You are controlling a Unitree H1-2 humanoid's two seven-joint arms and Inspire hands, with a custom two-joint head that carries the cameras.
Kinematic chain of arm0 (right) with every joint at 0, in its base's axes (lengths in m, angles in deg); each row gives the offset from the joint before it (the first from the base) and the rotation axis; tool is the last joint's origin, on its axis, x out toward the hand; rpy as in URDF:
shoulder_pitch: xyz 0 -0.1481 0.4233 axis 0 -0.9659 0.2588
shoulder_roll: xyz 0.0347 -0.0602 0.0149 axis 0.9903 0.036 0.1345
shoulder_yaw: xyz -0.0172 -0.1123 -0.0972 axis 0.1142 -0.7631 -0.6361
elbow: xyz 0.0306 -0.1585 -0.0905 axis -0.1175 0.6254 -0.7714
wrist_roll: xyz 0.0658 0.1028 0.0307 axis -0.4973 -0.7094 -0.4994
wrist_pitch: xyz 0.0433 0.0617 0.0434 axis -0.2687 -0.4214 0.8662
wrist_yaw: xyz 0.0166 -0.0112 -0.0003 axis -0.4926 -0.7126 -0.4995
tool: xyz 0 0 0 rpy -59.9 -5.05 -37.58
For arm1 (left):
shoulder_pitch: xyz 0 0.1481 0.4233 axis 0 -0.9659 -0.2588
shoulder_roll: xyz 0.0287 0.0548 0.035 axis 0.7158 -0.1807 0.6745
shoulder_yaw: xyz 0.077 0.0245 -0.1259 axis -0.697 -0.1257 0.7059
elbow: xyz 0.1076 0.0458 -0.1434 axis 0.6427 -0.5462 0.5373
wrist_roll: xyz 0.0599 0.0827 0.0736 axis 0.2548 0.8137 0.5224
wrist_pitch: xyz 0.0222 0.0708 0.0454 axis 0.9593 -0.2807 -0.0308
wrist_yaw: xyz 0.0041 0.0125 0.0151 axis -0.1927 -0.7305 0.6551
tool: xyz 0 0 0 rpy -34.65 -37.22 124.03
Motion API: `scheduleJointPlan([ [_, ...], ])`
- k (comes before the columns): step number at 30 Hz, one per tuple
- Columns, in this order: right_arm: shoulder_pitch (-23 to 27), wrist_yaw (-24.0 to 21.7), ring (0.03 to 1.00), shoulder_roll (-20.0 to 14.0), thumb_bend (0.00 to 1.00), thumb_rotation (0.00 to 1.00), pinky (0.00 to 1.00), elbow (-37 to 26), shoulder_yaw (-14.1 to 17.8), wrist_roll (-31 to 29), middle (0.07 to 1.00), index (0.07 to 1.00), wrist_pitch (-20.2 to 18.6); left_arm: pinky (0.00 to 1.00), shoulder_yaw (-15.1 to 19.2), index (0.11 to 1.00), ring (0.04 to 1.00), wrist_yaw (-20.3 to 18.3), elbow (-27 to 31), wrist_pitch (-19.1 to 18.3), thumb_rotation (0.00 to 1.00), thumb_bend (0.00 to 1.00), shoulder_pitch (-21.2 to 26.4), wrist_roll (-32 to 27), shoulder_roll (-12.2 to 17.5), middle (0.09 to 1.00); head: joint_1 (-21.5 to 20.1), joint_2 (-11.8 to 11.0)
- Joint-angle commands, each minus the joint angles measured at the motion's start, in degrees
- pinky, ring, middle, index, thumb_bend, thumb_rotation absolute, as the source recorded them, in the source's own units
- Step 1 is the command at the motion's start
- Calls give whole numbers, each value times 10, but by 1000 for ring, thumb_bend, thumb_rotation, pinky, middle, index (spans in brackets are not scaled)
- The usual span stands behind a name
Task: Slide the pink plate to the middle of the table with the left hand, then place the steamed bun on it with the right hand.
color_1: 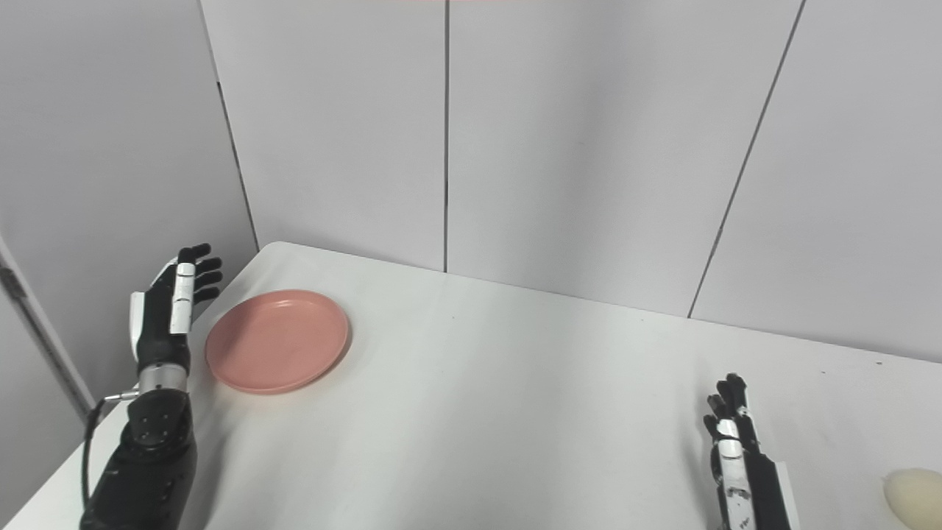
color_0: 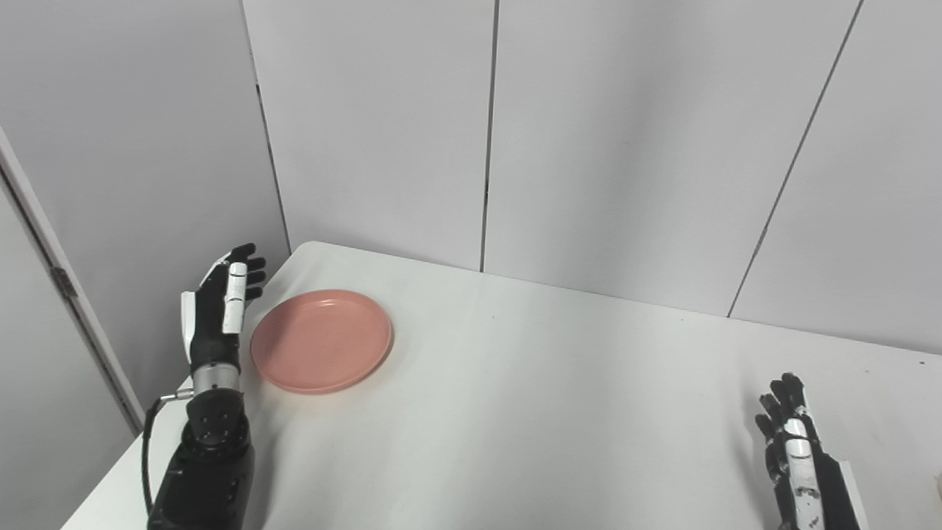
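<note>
- Pink plate (color_0: 321, 340) bare, at table's (color_0: 515, 412) 10 o'clock; left hand (color_0: 221, 305) just beside, at its 9 o'clock, fingers extended, holding nothing.
- Right view: steamed bun (color_1: 916, 497) at 4 o'clock; right hand (color_1: 736, 456) nearby, fingers straight, holding nothing.

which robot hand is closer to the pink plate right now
Left. The left robot hand stands open just beside the pink plate; the right robot hand is far across the table.

The pink plate (color_1: 277, 341) lies on the counter (color_1: 515, 397) just beside the left hand (color_1: 171, 313), fingers (color_1: 197, 266) extended, while the right hand (color_1: 736, 449) stands near the steamed bun (color_1: 915, 495).
</note>
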Motion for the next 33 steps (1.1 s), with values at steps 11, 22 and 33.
scheduleJointPlan([
  [11,-22,-2,1000,-6,525,939,1000,13,5,1,1000,1000,9,836,-3,834,851,-29,-52,25,1000,748,34,-29,40,840,2,1],
  [22,-22,-3,1000,-8,543,917,1000,12,6,0,1000,1000,6,911,-30,830,873,-45,-84,-1,1000,770,42,-34,21,841,2,3],
  [33,-24,-4,1000,-7,522,913,1000,10,7,-2,1000,1000,10,967,-51,841,872,-109,-104,-18,1000,772,49,-89,-3,837,-1,8],
])
